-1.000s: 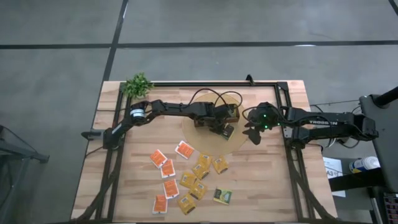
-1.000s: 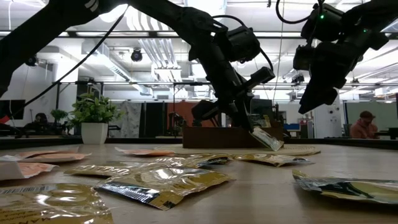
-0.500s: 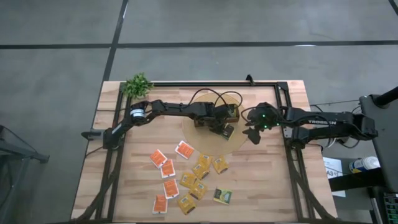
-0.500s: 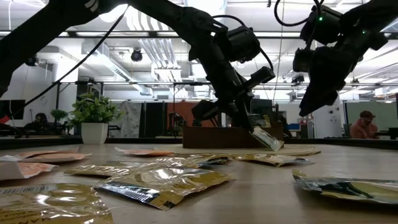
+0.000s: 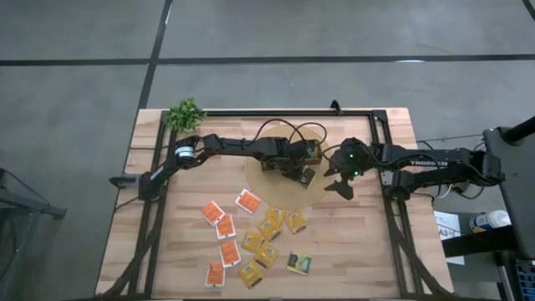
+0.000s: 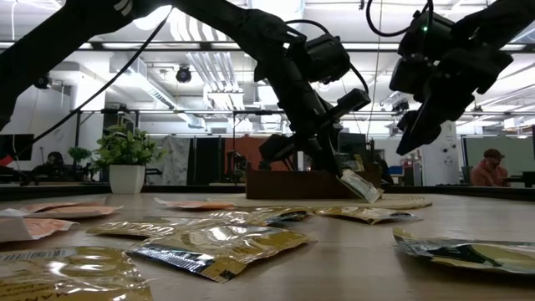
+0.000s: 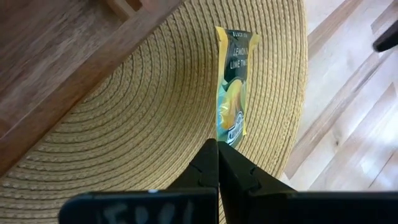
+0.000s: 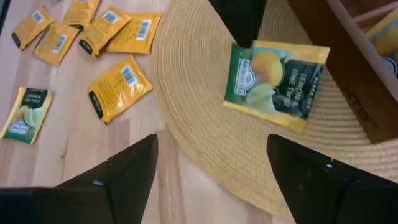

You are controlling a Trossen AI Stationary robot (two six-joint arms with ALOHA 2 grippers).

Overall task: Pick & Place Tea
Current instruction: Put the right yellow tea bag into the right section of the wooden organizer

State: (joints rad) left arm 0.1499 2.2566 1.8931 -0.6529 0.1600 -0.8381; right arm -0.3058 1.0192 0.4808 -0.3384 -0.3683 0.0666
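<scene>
I am looking down on a grey concrete floor with the wooden counter [image 5: 351, 251] in the middle of the high view, a small potted plant [image 5: 185, 114] at its upper left corner. Centre frame lies a round woven mat [image 5: 280, 191], and on its upper part sits the brown wooden box [image 5: 294, 151].

My left arm reaches in from the left of the frame; the left gripper [image 5: 303, 173] is clamped together on one corner of a green lemon tea sachet [image 7: 233, 93], which hangs over the mat just below the box. The right gripper [image 5: 337, 177] hovers to the right of it, over the mat's right edge, fingers spread wide and holding nothing.

The remaining tea sachets [image 5: 251, 242] lie loose in the lower middle of the frame: orange ones left, yellow ones centre, one green [image 5: 299, 263] lower right.

To do this step well, I judge I should hold the pinched sachet still for the right gripper to take, without swinging it, since a corner grip lets it twist. I would bring the right arm in to the sachet, and let it grip before letting go with the left.
</scene>
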